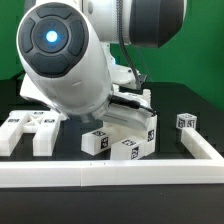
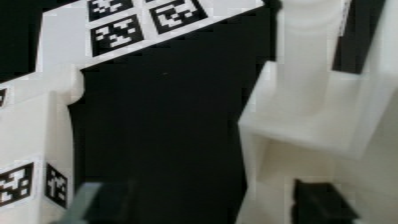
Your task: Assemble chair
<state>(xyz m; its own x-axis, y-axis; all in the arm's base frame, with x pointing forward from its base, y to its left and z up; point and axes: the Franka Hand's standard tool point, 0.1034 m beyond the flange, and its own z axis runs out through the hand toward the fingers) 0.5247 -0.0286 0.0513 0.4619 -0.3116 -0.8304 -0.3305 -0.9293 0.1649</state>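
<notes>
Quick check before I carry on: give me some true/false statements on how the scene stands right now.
1. A small cube sits apart at the exterior view's right. True.
2. The table is white. False: it is black.
3. The gripper is shut on a part. False: its jaws stand wide apart, with bare table between them.
4. The rail runs along the front of the exterior view. True.
5. No part carries tags. False: the slab shows several.

White rounded arm (image 1: 85, 85) w/ black cap (image 1: 38, 55), glowing blue light (image 1: 52, 38)
</notes>
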